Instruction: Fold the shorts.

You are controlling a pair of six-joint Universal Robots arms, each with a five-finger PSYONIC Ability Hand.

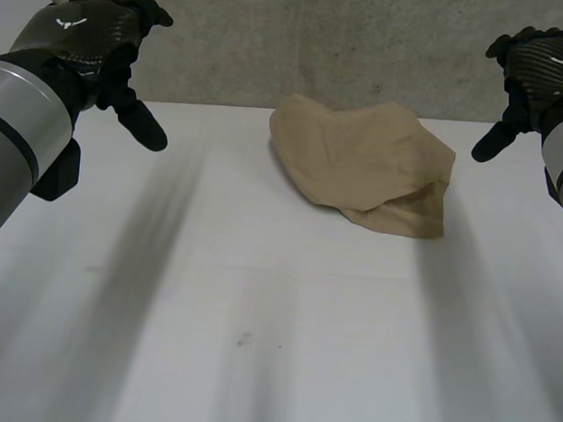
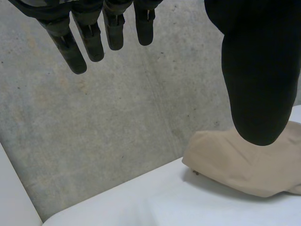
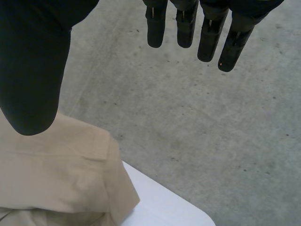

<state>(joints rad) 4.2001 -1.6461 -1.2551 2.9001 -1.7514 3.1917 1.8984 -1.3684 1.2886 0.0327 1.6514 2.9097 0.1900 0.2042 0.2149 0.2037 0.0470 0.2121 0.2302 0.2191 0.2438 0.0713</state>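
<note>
The tan shorts lie crumpled in a heap at the far middle of the white table. My left hand hangs in the air above the table's far left, fingers straight and empty, well apart from the shorts. My right hand hangs above the far right, also with straight fingers and nothing in them. In the left wrist view the shorts lie beyond the thumb. In the right wrist view the shorts lie below the thumb, with the fingers spread in front of the wall.
A grey concrete wall stands past the table's far edge. The shorts lie close to that edge, with bare table on both sides of them and in front.
</note>
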